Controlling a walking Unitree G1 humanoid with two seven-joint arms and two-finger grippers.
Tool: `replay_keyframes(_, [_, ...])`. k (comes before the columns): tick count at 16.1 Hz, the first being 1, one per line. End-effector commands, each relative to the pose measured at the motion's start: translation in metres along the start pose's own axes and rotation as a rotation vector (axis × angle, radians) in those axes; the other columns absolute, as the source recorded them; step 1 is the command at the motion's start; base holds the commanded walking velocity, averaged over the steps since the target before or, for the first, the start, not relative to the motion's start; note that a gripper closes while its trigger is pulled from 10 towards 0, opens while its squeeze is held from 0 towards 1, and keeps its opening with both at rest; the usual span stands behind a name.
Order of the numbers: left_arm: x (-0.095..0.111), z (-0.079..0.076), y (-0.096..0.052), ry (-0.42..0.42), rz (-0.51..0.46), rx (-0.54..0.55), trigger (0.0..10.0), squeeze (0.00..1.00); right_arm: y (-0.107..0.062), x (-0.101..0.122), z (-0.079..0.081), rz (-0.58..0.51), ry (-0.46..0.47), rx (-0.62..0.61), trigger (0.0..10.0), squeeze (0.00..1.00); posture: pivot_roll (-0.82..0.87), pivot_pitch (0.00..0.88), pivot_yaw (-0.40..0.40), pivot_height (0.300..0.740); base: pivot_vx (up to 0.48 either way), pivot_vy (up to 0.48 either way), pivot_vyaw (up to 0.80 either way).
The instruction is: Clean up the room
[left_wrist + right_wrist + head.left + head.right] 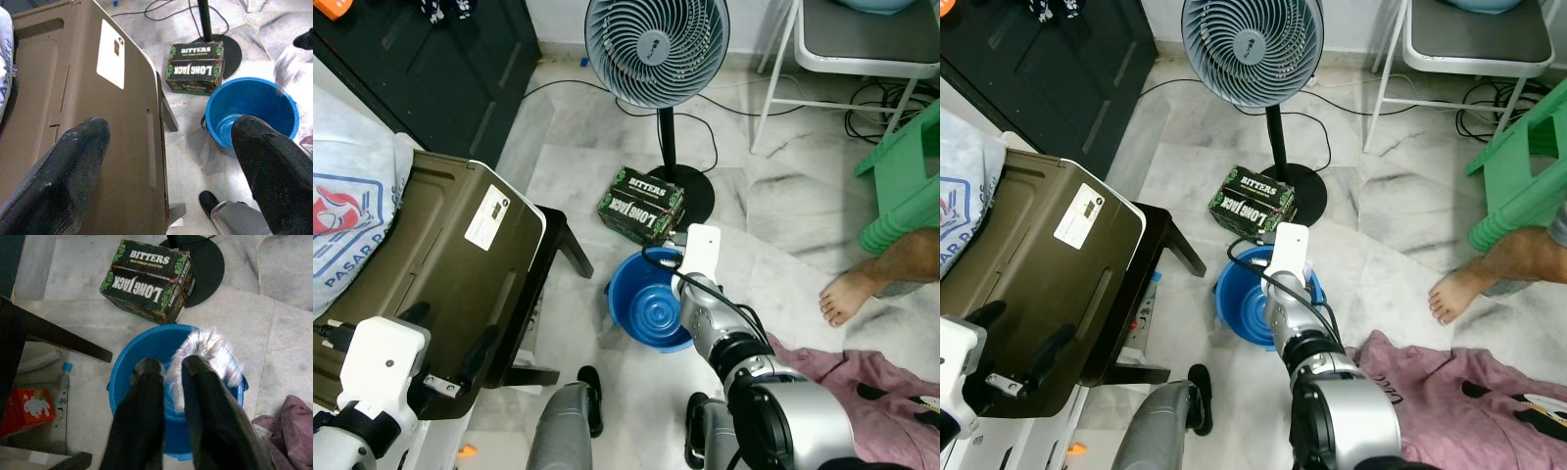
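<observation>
Right gripper [168,369], jaws nearly closed, pinches crinkled silvery-white plastic wrapper [208,350] over round blue plastic bucket [146,347]; left gripper [168,147] jaws spread wide.

**Readable print on the floor and at the left edge**

The dark green and black cardboard carton [149,280] lying on the marble floor just beside the fan's round black base reads "BITTERS" in white on its upper face, with a smaller line beneath that seems to say "MAX POWER BOOSTER". Its upper face also reads "LONG JACK" in large white letters, upside down from the robot's head.

The white woven sack [347,211] at the left edge carries blue letters, "PASAR" and the start of another word, cut off after that.

The white sticker [111,54] on the tilted olive-brown plastic panel has print too small to read.
</observation>
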State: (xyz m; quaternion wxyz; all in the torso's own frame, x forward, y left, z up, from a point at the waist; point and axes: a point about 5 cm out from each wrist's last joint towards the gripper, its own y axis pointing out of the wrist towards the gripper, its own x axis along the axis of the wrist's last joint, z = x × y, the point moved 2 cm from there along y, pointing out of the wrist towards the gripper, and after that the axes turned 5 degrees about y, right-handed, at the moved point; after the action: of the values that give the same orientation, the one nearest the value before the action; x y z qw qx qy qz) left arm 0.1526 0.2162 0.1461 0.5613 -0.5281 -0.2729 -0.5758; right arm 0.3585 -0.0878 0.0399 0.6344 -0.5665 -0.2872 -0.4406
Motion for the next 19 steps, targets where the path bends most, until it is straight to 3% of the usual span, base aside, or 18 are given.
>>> replay_keyframes(1, [-0.004,-0.001,-0.002,-0.001,0.032,0.002,10.0,0.0,-0.001,-0.007,0.004,0.024,0.018,0.007,10.0,1.0,0.3,0.325,0.115,0.74,0.0,0.0,0.0])
replay_keyframes(5, [-0.005,-0.001,0.003,0.003,0.026,0.013,10.0,0.0,0.003,0.018,-0.002,-0.063,0.051,0.003,10.0,1.0,0.29,0.313,0.109,0.74,0.0,0.0,0.0])
replay_keyframes(7, [-0.005,-0.002,0.008,-0.003,0.017,0.023,10.0,0.0,0.001,0.026,0.005,-0.098,0.058,0.072,10.0,1.0,0.27,0.3,0.096,0.74,0.0,0.0,0.0])
replay_keyframes(9, [-0.004,-0.004,0.023,-0.021,-0.021,0.037,10.0,0.0,-0.001,0.023,0.005,-0.094,0.053,0.114,10.0,1.0,0.2,0.261,0.06,0.74,0.0,0.0,0.0])
replay_keyframes(10, [-0.001,-0.007,0.036,-0.043,-0.061,0.053,10.0,0.0,-0.008,0.017,0.004,-0.093,0.031,0.176,10.0,1.0,0.17,0.234,0.038,0.74,0.0,0.0,0.0])
replay_keyframes(13, [0.002,-0.014,0.057,-0.073,-0.108,0.062,10.0,0.0,-0.022,0.006,0.001,-0.071,-0.019,0.286,10.0,1.0,0.1,0.17,0.008,0.74,0.0,0.0,0.0])
replay_keyframes(16, [0.006,-0.018,0.088,-0.113,-0.177,0.085,10.0,0.0,-0.042,-0.004,-0.003,-0.066,-0.184,0.403,10.0,1.0,0.0,0.095,0.021,0.74,0.0,0.0,0.0])
replay_keyframes(17, [0.01,-0.019,0.101,-0.135,-0.211,0.09,10.0,0.0,-0.048,0.002,-0.01,-0.088,-0.189,0.396,10.0,1.0,-0.03,0.048,0.032,0.74,0.0,0.0,0.0])
replay_keyframes(19, [0.017,-0.018,0.111,-0.15,-0.259,0.098,10.0,0.0,-0.054,0.011,-0.018,-0.127,-0.174,0.386,10.0,1.0,-0.04,0.015,0.03,0.74,0.0,0.0,0.0])
